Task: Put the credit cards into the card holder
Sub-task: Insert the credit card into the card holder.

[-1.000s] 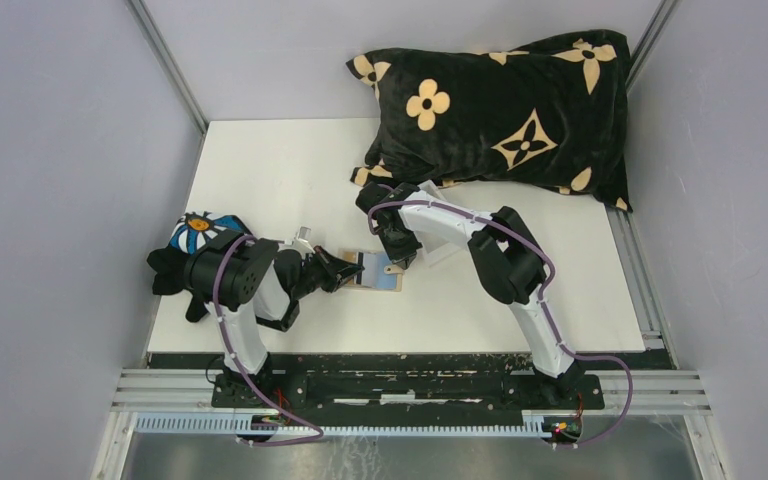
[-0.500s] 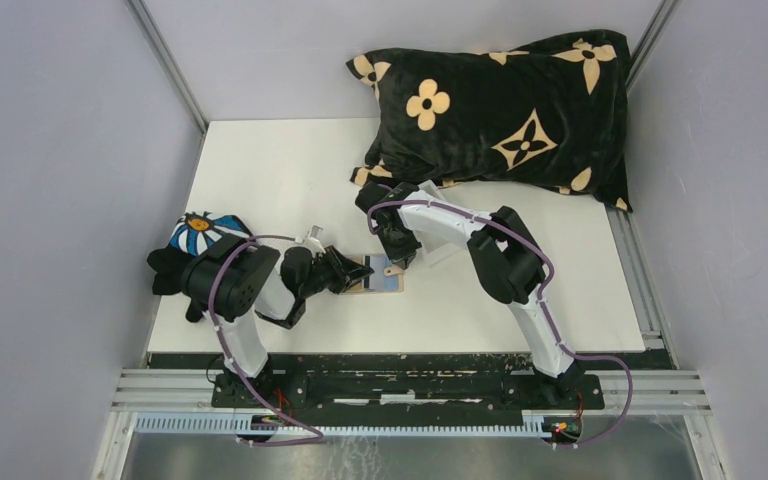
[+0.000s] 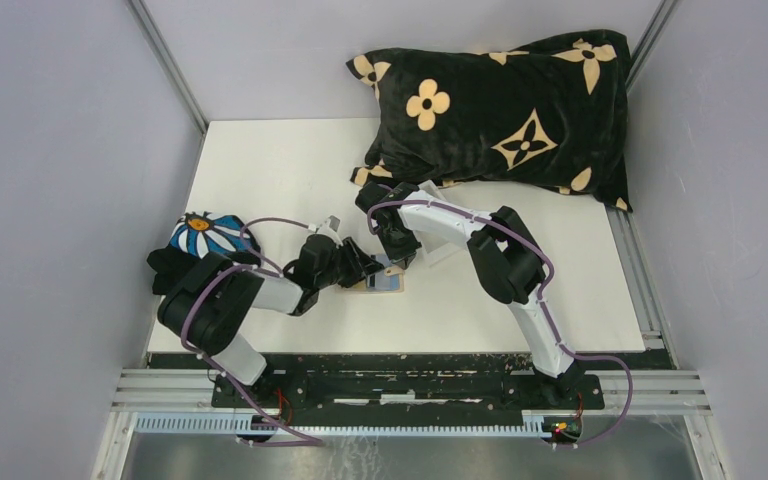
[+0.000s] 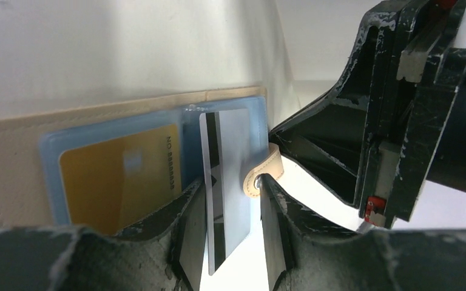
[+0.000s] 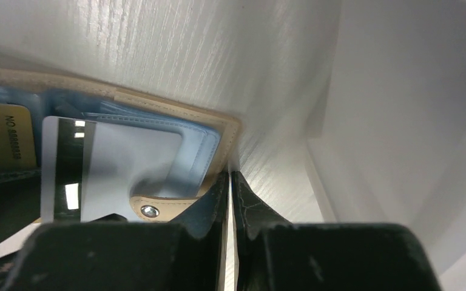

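I see the tan, leather-like card holder [image 4: 12, 145] lying open on the white bench [image 3: 260, 170], a yellow card [image 4: 118, 176] in its clear blue pocket. The grey striped card [image 4: 227, 182] sits partway in the neighbouring pocket, between my parted left jaws. My right jaws pinch narrowly on the holder's edge beside the snap tab [image 5: 151, 209].

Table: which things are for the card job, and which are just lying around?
For the job: card holder, grey card, yellow card.
Lying around: pillow, flowery bundle.
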